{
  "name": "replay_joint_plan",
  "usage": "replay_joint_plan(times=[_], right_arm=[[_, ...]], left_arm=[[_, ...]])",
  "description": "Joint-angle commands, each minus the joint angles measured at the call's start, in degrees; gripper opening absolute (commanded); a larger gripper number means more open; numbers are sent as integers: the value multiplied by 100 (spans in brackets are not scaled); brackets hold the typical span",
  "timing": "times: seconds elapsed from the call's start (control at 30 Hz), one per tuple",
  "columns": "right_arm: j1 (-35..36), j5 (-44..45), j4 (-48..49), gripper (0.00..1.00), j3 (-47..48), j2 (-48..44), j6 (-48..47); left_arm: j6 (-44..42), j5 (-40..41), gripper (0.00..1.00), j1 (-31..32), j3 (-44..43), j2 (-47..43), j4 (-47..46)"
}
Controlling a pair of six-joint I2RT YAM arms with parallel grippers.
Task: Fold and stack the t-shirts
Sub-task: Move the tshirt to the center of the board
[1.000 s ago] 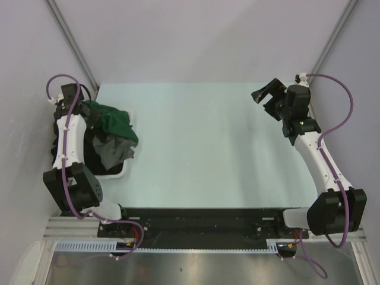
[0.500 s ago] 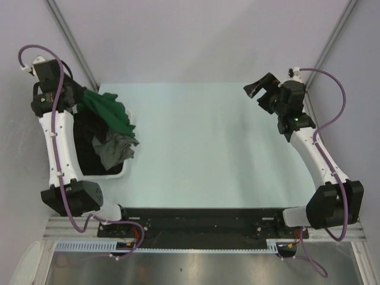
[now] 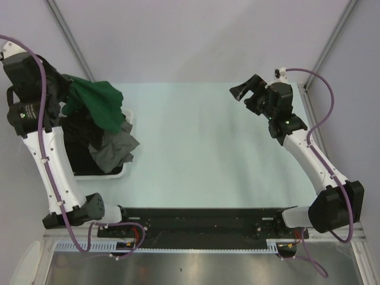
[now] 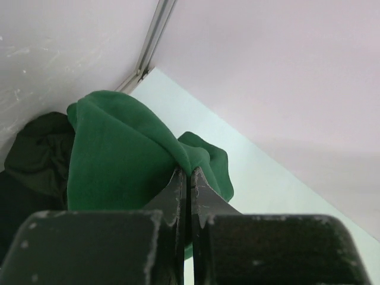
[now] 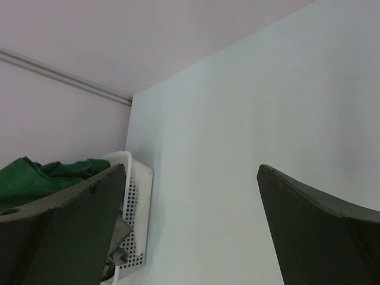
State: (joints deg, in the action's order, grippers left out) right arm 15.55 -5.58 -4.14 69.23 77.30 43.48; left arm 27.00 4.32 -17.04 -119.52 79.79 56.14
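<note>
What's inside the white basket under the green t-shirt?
A crumpled dark grey t-shirt draped over the white basket's rim, black fabric beside it. Anything beneath them is covered.

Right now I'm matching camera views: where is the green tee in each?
Top external: green tee upper left, hanging over the white basket.
Left wrist: centre left, pinched in the shut left gripper.
Right wrist: lower left edge, beside the basket.
Shared landmark: pale table.

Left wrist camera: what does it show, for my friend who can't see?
The left gripper is shut on a bunched dark green t-shirt. A black t-shirt sits behind on the left, the pale table on the right.
</note>
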Motion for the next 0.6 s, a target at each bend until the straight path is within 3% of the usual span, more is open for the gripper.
replay_joint_plan(times=[0.0, 0.2, 0.4, 0.57], right_arm=[[79, 355, -7, 100, 170, -390, -85], [124, 550, -122, 100, 151, -619, -279], [115, 558, -263, 100, 284, -637, -446], [97, 558, -315, 100, 275, -576, -481]], left_arm=[[-152, -27, 0, -36, -484, -429, -560], [120, -9, 0, -36, -1582, 97, -726], [622, -388, 0, -45, -1680, 186, -2121], [622, -440, 0, -36, -1812, 143, -2213]])
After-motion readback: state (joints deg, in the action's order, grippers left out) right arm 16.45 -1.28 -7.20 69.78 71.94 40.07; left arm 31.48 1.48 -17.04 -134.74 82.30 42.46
